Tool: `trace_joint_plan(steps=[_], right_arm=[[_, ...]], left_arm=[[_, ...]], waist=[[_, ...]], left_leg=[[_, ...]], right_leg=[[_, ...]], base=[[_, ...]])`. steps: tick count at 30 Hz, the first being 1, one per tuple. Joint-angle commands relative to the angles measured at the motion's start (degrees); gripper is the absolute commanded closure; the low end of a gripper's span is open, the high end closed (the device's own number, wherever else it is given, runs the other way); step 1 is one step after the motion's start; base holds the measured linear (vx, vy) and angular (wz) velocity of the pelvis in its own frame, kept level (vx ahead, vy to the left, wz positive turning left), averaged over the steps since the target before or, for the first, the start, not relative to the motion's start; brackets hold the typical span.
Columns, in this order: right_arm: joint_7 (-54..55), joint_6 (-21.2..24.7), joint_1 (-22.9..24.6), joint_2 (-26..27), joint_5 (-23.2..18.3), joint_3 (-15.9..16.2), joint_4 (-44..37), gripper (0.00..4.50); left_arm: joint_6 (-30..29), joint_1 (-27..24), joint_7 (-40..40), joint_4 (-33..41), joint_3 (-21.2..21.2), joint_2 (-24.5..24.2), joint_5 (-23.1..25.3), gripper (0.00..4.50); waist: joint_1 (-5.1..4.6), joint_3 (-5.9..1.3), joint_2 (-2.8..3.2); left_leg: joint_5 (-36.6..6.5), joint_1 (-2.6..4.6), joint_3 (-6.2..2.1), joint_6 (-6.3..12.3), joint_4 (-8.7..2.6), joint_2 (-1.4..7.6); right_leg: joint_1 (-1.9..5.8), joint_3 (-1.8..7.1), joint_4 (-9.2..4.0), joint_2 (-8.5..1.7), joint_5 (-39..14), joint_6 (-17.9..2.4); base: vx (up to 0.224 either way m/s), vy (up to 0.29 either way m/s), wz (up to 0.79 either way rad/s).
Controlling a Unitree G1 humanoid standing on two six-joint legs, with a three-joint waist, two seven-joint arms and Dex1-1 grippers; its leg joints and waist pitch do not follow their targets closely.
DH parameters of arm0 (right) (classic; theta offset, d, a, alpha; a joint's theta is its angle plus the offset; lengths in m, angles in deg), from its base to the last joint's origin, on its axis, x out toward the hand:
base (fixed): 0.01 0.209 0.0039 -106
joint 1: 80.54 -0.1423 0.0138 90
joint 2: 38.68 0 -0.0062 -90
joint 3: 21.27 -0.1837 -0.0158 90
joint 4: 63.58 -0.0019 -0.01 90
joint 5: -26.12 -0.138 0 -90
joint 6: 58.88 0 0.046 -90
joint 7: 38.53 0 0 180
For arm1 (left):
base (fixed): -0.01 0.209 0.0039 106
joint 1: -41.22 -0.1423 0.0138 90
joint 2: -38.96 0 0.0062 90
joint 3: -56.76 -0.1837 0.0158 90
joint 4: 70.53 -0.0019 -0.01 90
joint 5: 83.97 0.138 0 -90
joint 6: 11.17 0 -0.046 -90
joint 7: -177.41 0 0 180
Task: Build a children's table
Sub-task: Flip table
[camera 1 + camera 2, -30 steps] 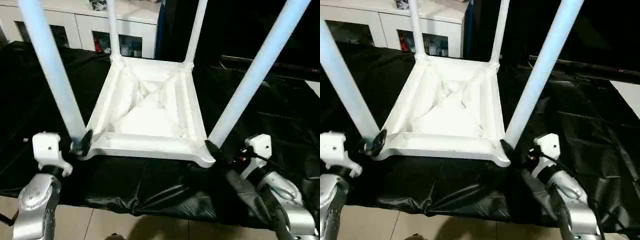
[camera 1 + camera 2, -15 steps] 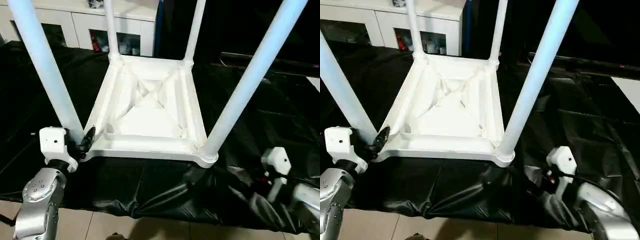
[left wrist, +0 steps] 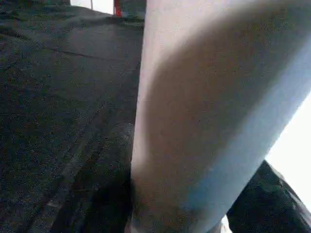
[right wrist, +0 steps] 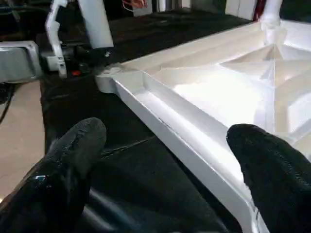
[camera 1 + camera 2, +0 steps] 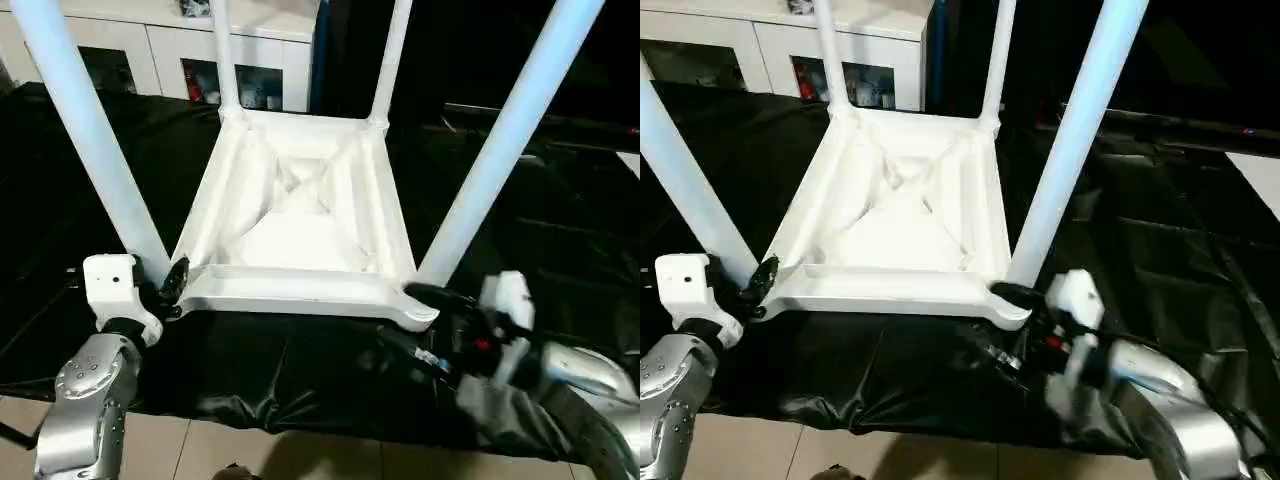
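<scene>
The right gripper (image 5: 425,325) has come back in from the side and now sits at the near right corner of the children's table (image 5: 300,215), its fingers (image 4: 73,160) spread wide, one above the rim and one below. The left gripper (image 5: 172,285) has stayed at the near left leg (image 5: 95,140). The table lies upside down on the black cloth (image 5: 300,370), all four legs standing up.

The head views show the left fingers beside the base of that leg, but I cannot tell if they are grasping it. The left wrist view shows the leg very close. The right wrist view shows the ribbed underside and, far across, the left gripper at its corner.
</scene>
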Motion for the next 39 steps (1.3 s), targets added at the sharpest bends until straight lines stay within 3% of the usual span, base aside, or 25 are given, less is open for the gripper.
trace_joint_plan(steps=[1, 2, 3, 4, 5, 7, 11, 17, 19, 22, 25, 26, 32, 33, 39], right_arm=[[1.71, 1.69, -1.36, 0.39, 1.22, 0.4, 1.12, 0.0], [2.18, 2.27, -1.82, 0.66, 1.34, 0.67, 1.42, 0.0], [2.37, 2.93, -2.47, 1.04, 1.37, 1.34, 1.66, 0.0], [2.37, 2.93, -2.47, 1.04, 1.37, 1.34, 1.66, 0.0], [1.88, 3.25, -2.75, 1.19, 1.13, 2.07, 1.28, 0.0], [1.73, 3.67, -2.74, 1.22, 0.75, 2.2, 0.93, 0.0], [1.95, 4.37, -3.09, 1.6, 0.04, 2.26, 0.63, 0.0], [9.14, 5.05, -7.35, 7.35, 1.59, 1.25, 6.49, 0.0], [12.4, 5.57, -9.61, 10.67, 0.68, -0.31, 10.48, 0.0], [14.41, 6.6, -11.26, 12.92, -0.34, -1.43, 13.91, 0.0], [17.49, 8.32, -13.4, 14.72, 0.13, -2.27, 18.74, 0.0], [17.86, 8.38, -13.81, 15.3, -0.48, -2.82, 19.42, 0.0], [17.74, 6.89, -17.52, 20.39, -6.94, -8.57, 23.3, 0.0], [17.43, 6.67, -17.9, 20.79, -7.57, -9.05, 23.49, 0.0], [15.11, 6.54, -19.2, 21.86, -8.64, -9.17, 23.59, 0.0]], left_arm=[[-3.52, 1.37, -1.56, 1.45, 1.45, 3.97, -8.81, 2.27], [-4.45, 1.91, -2.28, 2.02, 1.85, 5.02, -10.1, 2.27], [-6.33, 3.01, -3.79, 3.08, 2.68, 7.39, -13.25, 2.27], [-6.33, 3.01, -3.79, 3.08, 2.68, 7.39, -13.25, 2.27], [-8.53, 3.87, -5.33, 4.24, 3.08, 10.04, -16.28, 2.27], [-9.16, 4.05, -5.52, 4.72, 2.84, 10.82, -16.82, 2.27], [-9.54, 4.49, -4.45, 5.6, -0.32, 11.08, -14.4, 2.35], [-10.27, 6.01, -4.01, 5.59, -3.05, 11.84, -11.22, 2.39], [-11.44, 6.72, -5.52, 5.98, -3.41, 12.23, -11.85, 2.39], [-11.65, 7.41, -6.05, 5.91, -4.07, 12.53, -12.17, 2.39], [-11.19, 8.29, -6.65, 5.69, -4.76, 13.28, -12.01, 2.39], [-11.07, 8.33, -6.8, 5.8, -4.85, 13.44, -11.88, 2.39], [-11.1, 7.54, -6.44, 6.56, -6.03, 14.4, -9.15, 2.39], [-11.18, 7.44, -6.51, 6.68, -6.12, 14.45, -9.09, 2.39], [-11.18, 7.19, -6.67, 6.88, -6.44, 14.6, -8.89, 2.39]], waist=[[0.21, -2.8, 0.0], [0.11, -2.81, -0.46], [0.17, -2.79, -0.47], [0.17, -2.79, -0.47], [0.45, -2.77, -0.19], [0.73, -2.72, -0.4], [0.66, -2.86, -0.26], [0.15, -2.96, -0.08], [0.25, -3.12, -0.4], [0.22, -3.2, -0.27], [0.3, -3.17, -1.0], [0.34, -3.19, -0.83], [0.34, -3.24, -1.23], [0.45, -3.26, -0.97], [0.56, -3.31, -1.16]], left_leg=[[-10.86, 0.54, -1.18, 1.67, -4.33, 2.92], [-10.47, 0.47, -1.09, 1.67, -4.27, 2.92], [-10.04, 0.53, -1.01, 1.84, -4.16, 2.84], [-10.04, 0.53, -1.01, 1.84, -4.16, 2.84], [-10.18, 0.52, -0.89, 1.69, -3.99, 2.86], [-10.24, 0.47, -0.86, 1.72, -3.99, 2.8], [-9.58, 0.44, -1.06, 1.66, -4.13, 2.94], [-9.48, 0.77, -0.98, 0.75, -4.08, 2.89], [-7.27, 0.56, -0.94, 0.67, -3.97, 2.81], [-6.47, 0.59, -0.82, 0.8, -3.84, 2.73], [-5.6, 0.54, -0.65, 1.02, -3.75, 2.64], [-5.56, 0.51, -0.7, 0.94, -3.82, 2.67], [-5.37, 0.61, -0.57, 1.53, -3.74, 2.8], [-5.08, 0.64, -0.63, 1.57, -3.81, 2.86], [-3.82, 0.53, -0.52, 1.35, -3.72, 2.75]], right_leg=[[1.53, 2.62, -4.46, -4.46, -10.2, -8.21], [1.61, 2.6, -4.31, -4.43, -9.68, -8.47], [1.5, 2.52, -4.4, -4.46, -9.97, -9.03], [1.5, 2.52, -4.4, -4.46, -9.97, -9.03], [1.53, 2.66, -4.36, -4.62, -10.69, -9.37], [1.52, 2.64, -4.57, -4.52, -11.35, -9.0], [1.66, 2.58, -4.52, -4.34, -10.07, -7.57], [1.41, 2.56, -4.43, -4.24, -9.23, -7.69], [1.76, 2.57, -3.91, -4.21, -5.54, -8.39], [1.76, 2.53, -3.63, -4.22, -3.84, -9.52], [1.89, 2.52, -3.49, -4.27, -3.92, -9.77], [1.94, 2.51, -3.54, -4.37, -4.13, -9.65], [1.83, 2.55, -3.47, -4.4, -3.45, -8.86], [1.86, 2.5, -3.38, -4.44, -3.26, -8.91], [1.98, 2.45, -3.21, -4.4, -1.62, -8.92]], base=[[0.0, 0.0, 0.0], [0.0, 0.0, 0.0], [0.0, 0.0, 0.0], [0.0, 0.0, 0.0], [0.0, 0.0, 0.0], [0.0, 0.0, 0.0], [0.0, 0.0, 0.0], [0.0, 0.0, 0.0], [0.0, 0.0, 0.0], [0.0, 0.0, 0.0], [0.0, 0.0, 0.0], [0.0, 0.0, 0.0], [0.0, 0.0, 0.0], [0.0, 0.0, 0.0], [0.0, 0.0, 0.0]])
